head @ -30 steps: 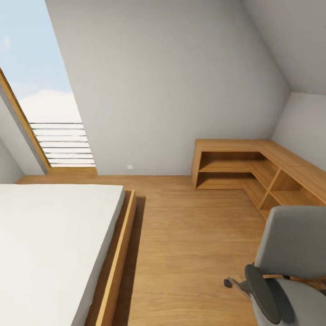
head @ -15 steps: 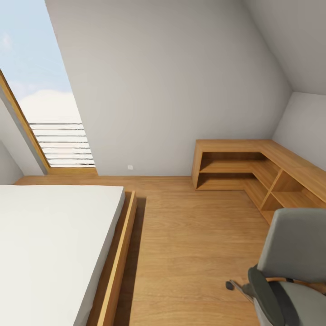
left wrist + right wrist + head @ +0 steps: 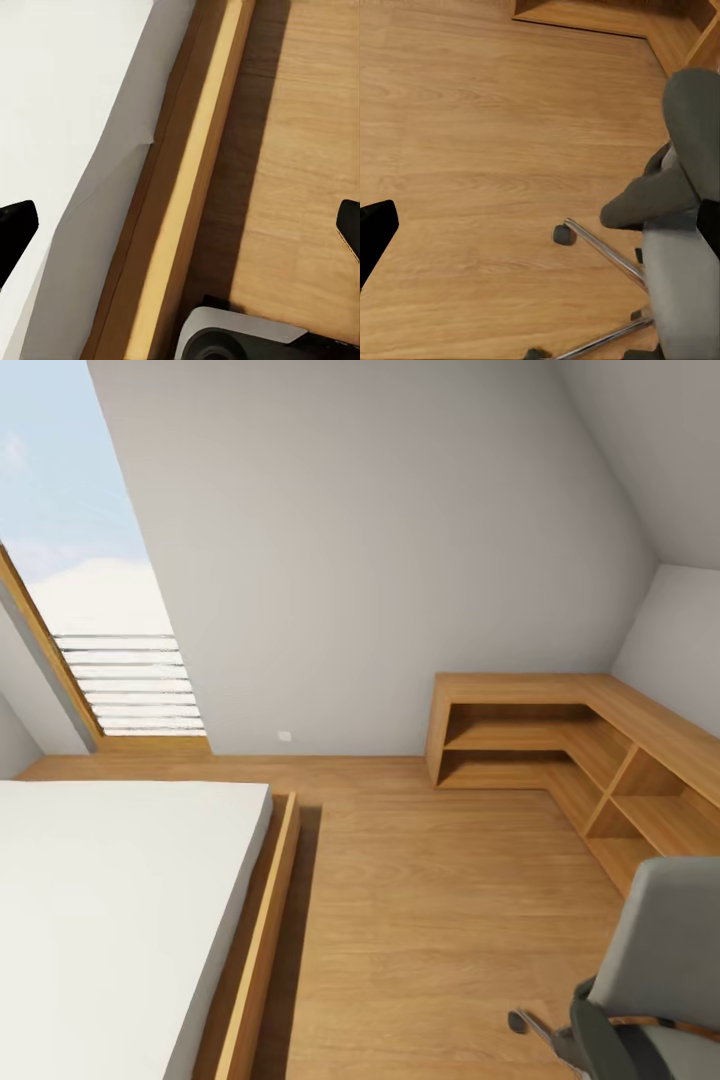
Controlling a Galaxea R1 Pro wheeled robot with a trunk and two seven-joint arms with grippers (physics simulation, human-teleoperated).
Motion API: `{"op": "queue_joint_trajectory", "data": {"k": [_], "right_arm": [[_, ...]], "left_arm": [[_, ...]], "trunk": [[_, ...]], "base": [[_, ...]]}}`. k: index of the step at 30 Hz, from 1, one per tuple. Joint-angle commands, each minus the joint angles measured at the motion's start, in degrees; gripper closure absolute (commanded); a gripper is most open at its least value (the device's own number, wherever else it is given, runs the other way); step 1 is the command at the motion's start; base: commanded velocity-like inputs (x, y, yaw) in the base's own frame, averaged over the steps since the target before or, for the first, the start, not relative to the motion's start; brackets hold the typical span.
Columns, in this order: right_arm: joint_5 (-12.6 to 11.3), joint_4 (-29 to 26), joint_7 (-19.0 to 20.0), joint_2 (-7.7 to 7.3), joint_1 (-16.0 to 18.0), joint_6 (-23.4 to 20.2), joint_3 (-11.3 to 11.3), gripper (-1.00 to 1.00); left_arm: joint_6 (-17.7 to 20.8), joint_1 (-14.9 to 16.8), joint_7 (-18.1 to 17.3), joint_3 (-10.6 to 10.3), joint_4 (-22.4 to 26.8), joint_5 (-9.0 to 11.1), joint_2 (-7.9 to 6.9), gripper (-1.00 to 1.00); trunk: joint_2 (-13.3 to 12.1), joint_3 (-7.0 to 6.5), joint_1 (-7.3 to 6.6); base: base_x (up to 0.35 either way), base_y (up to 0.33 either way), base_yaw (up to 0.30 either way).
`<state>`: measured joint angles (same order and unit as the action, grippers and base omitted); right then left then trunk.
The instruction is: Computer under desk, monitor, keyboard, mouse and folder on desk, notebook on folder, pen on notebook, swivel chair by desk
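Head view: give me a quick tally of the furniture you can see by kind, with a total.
Swivel chair: 1
Bed with a white mattress on a wooden frame: 1
Wooden corner shelf unit: 1
Total: 3 pieces of furniture

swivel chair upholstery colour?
Grey upholstery on the swivel chair, with a silver metal base and dark casters. Clearest in the right wrist view.
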<state>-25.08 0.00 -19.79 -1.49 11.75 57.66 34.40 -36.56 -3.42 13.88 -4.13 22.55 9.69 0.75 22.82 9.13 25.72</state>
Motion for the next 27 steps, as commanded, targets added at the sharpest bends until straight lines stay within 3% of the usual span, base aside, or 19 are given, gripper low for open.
{"op": "queue_joint_trajectory", "data": {"k": [1, 27], "right_arm": [[-0.2, 0.0, -0.3, 0.0, 0.0, 0.1, 0.5, -1.0], [-0.2, 0.0, -0.3, 0.0, 0.0, 0.1, 0.5, -1.0]], "left_arm": [[-0.1, 0.0, 0.3, -0.4, 0.1, 0.5, -0.04, -1.0], [-0.2, 0.0, 0.3, -0.4, 0.1, 0.5, -0.04, -1.0]], "trunk": [[0.1, 0.1, 0.06], [0.1, 0.1, 0.06]], "base": [[0.314, 0.0, 0.0], [0.319, 0.0, 0.0]]}}
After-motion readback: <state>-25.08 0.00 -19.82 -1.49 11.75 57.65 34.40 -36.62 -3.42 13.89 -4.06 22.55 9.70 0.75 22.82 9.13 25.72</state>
